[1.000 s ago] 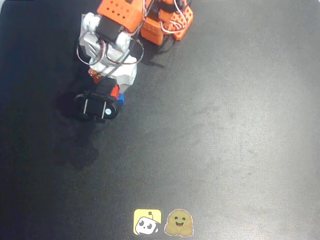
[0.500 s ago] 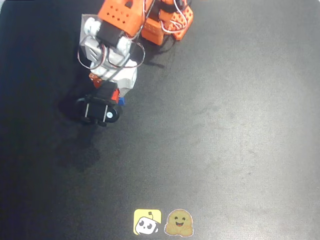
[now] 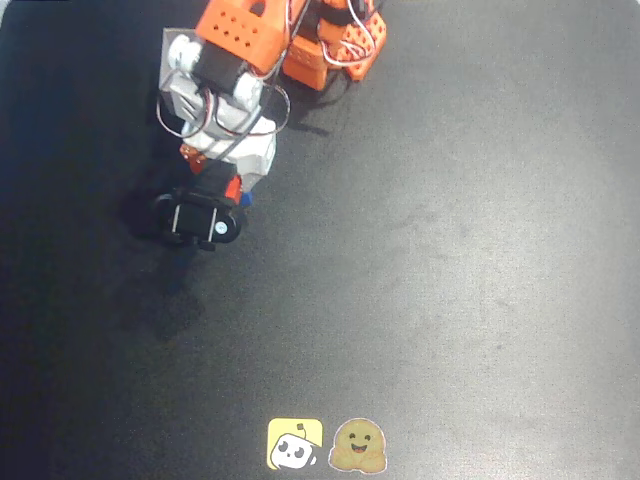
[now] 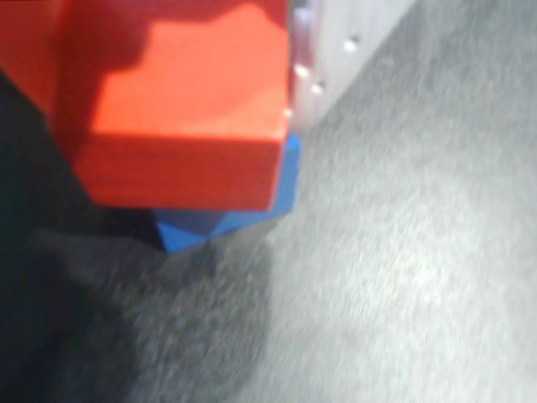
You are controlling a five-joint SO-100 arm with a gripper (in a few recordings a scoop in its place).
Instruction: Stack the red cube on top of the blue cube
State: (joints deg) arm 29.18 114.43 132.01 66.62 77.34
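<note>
The wrist view has the red cube (image 4: 180,113) large at the upper left, resting over the blue cube (image 4: 226,214), whose corner and edge stick out below it at a slightly turned angle. A white finger (image 4: 336,46) lies against the red cube's right side. From overhead, my gripper (image 3: 222,195) points down at the upper left of the black table, shut on the red cube (image 3: 232,187). A sliver of the blue cube (image 3: 245,199) peeks out beside it. The black wrist camera (image 3: 200,217) hides the fingertips.
The orange arm base (image 3: 330,45) with its cables stands at the top edge. Two stickers, a yellow one (image 3: 294,443) and a brown smiling one (image 3: 358,445), lie flat near the bottom edge. The dark mat (image 3: 450,250) stretches open to the right.
The wrist has shifted slightly down over the cubes, and less of the blue cube shows beside the gripper.
</note>
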